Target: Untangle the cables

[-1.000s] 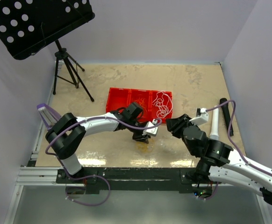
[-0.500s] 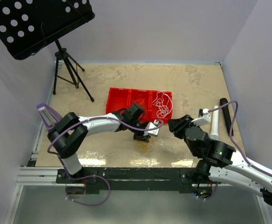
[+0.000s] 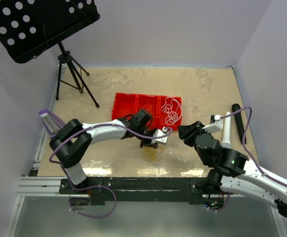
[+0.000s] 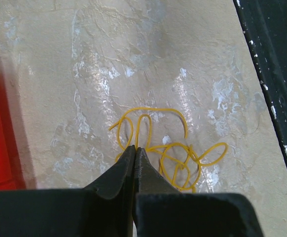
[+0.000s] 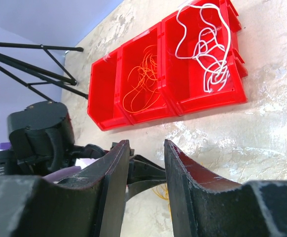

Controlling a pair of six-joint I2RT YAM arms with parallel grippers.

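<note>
A tangle of thin orange cable (image 4: pixel 183 158) lies on the tabletop, in the top view (image 3: pixel 152 153) just in front of the red tray (image 3: pixel 121 101). My left gripper (image 4: pixel 135 148) is down at the tangle's back side, jaws pressed together, with one orange strand running into the tips. It reaches in from the left in the top view (image 3: pixel 150 144). A white cable (image 5: pixel 207 49) lies coiled in the tray's right compartment, and more orange cable (image 5: pixel 143 74) lies in the middle one. My right gripper (image 5: pixel 147 143) hovers open to the right of the tangle, holding nothing.
The red tray (image 5: pixel 104 94) has three compartments; the left one looks bare. A music stand on a tripod (image 3: pixel 69 74) stands at the back left. A black tube (image 3: pixel 238 123) lies at the right. The table's dark front rail (image 4: pixel 276 98) runs close to the tangle.
My left gripper's jaws have closed together at the orange tangle. The right gripper has barely shifted and stays open.
</note>
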